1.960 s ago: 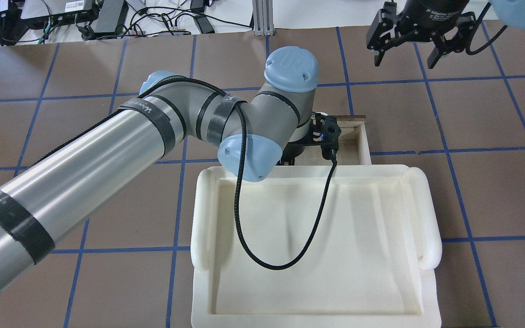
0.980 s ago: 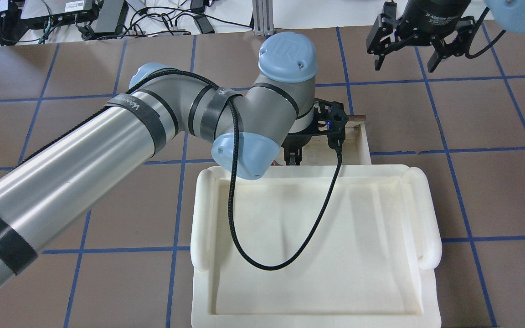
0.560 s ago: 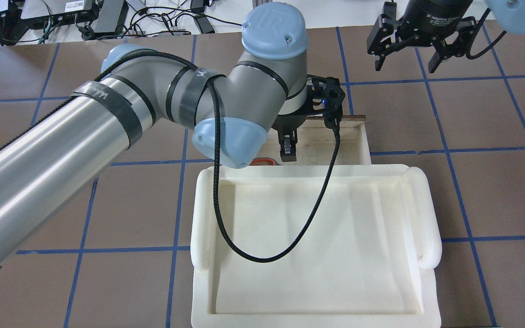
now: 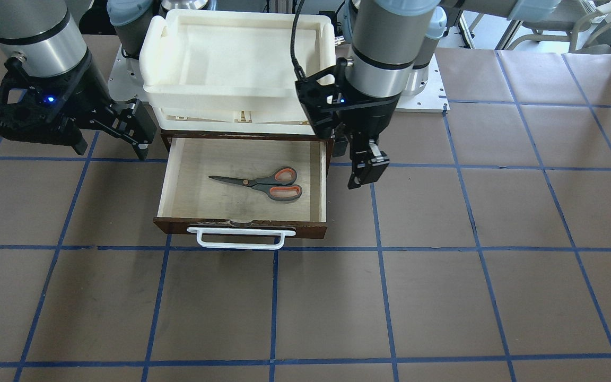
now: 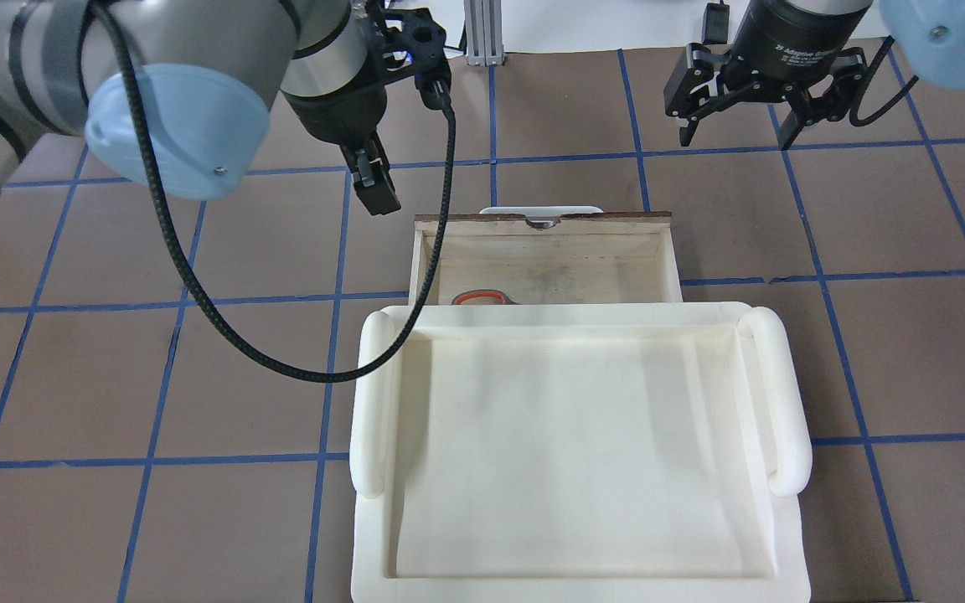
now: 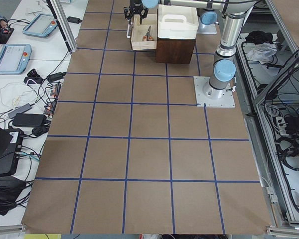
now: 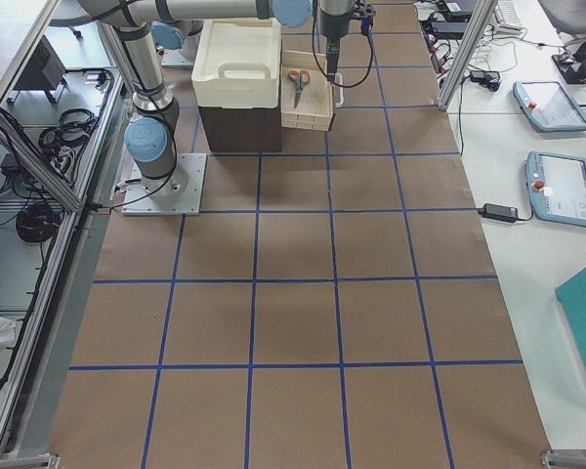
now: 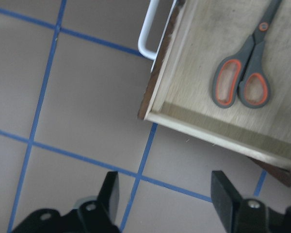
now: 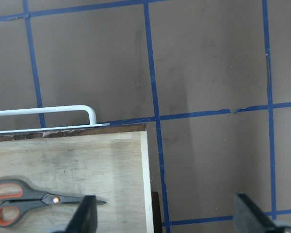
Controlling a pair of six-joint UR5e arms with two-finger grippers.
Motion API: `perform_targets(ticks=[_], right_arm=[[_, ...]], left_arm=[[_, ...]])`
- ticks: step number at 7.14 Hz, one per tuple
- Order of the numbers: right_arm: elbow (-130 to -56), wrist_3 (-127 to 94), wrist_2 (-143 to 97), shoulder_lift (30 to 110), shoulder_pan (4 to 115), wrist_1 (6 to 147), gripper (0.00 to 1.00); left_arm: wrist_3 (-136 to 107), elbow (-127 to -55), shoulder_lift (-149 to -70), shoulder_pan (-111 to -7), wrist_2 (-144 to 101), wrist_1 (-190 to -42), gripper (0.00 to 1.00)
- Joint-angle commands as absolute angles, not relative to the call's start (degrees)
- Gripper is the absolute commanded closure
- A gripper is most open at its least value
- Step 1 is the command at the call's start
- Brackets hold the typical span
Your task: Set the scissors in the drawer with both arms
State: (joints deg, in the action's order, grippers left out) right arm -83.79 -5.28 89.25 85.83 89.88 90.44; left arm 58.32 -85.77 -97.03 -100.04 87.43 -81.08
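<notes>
Open drawer (image 4: 313,229) with the scissors (image 4: 260,183) inside; both pincers released and clear of it.

Seen from the operators' side, the bare brown desk (image 4: 443,276) with its blue grid tape (image 4: 380,297) is nearest. Next comes the white bar handle (image 4: 239,245) on the drawer's dark front. The scissors lie flat on the pale floor, blades shut. The tips point to the robot's right, the orange-lined loops to its left, and they touch no wall. Beside the drawer's front half, the left pincer (image 4: 363,172) hangs outside the left wall, over the desk. Its fingers (image 8: 110,190) are spread, with nothing between them. The right pincer (image 4: 112,148) hangs outside the opposite wall, jaws wide and empty. Farthest back, the cream tray (image 4: 151,48) sits on top of the dark cabinet (image 7: 239,127) that houses the drawer.
</notes>
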Motion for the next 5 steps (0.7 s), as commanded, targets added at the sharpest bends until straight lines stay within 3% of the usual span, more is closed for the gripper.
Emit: perform_targets(ticks=[1,3,5], right_arm=[[-83.8,-5.3,89.2,86.3,90.0,90.3,0.00],[-84.0,-5.4,89.2,86.3,89.9,90.3,0.00],[-84.5,-5.4,89.4,86.3,89.9,90.4,0.00]], left_arm=[[48.8,-85.7,-92.7,-93.0,87.0,-84.4,0.16],[32.0,-86.0,-90.2,-91.5,87.0,-87.4,0.00],[16.3,-86.0,-87.6,-91.3,87.7,-94.2,0.00]])
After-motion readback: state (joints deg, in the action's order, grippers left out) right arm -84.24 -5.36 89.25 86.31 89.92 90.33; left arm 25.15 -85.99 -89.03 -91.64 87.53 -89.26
